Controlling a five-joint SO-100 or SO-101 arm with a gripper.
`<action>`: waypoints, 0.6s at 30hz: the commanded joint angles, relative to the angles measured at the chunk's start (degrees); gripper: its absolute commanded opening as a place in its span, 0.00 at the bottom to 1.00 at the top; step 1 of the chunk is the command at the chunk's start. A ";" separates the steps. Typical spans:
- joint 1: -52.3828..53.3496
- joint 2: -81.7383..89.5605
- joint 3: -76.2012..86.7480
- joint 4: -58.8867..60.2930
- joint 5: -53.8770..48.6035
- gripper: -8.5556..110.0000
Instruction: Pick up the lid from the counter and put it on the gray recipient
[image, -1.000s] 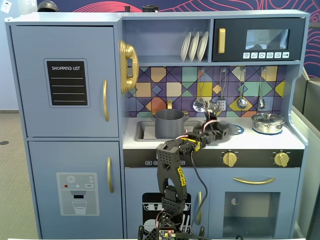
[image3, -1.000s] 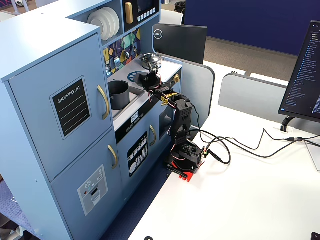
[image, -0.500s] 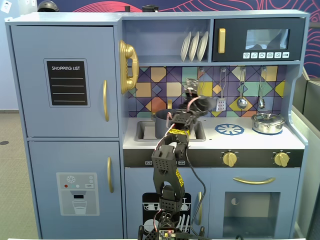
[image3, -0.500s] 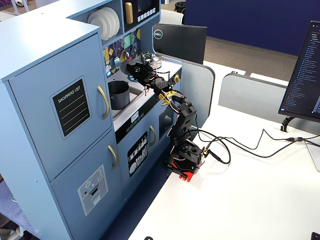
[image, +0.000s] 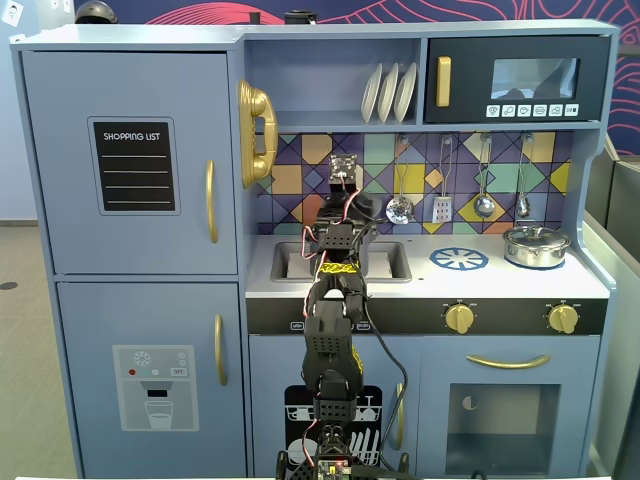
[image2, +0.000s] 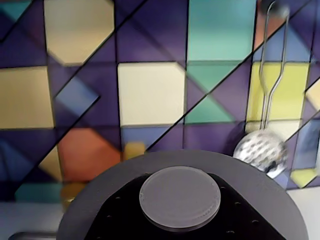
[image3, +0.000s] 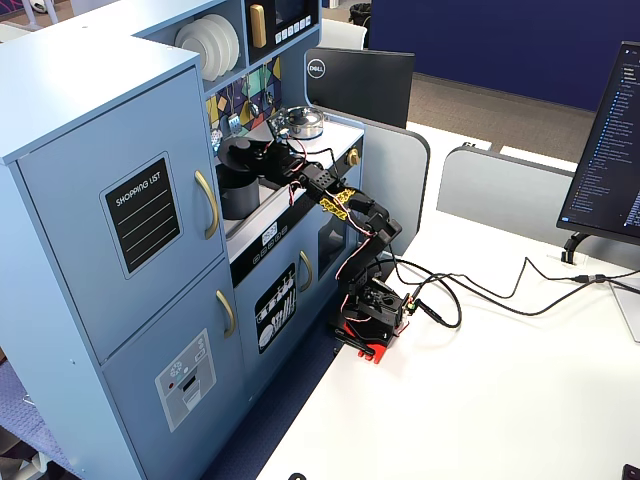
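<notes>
My gripper (image2: 180, 212) is shut on the knob (image2: 180, 197) of the dark-gray lid (image2: 250, 180); black fingers (image2: 120, 215) flank the knob. In a fixed view the lid (image3: 237, 152) hangs tilted just above the gray pot (image3: 238, 198), which stands at the sink end of the counter (image3: 262, 228), with the gripper (image3: 258, 152) beside it. In a fixed view the arm hides the pot; the gripper (image: 348, 205) is over the sink (image: 290, 262), and only a dark edge of the lid (image: 367, 208) shows. I cannot tell whether lid and pot touch.
A shiny silver pot with its own lid (image: 536, 245) stands at the counter's right end, beside the printed blue burner (image: 459, 259). Utensils hang on the tiled back wall, among them a slotted spoon (image2: 260, 150). The arm's base (image3: 372, 318) sits on a white desk.
</notes>
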 joint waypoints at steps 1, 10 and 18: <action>-2.64 3.78 -0.09 -0.53 -0.97 0.07; -3.78 3.08 2.99 -1.58 0.00 0.07; -2.99 1.41 3.16 -2.20 0.70 0.07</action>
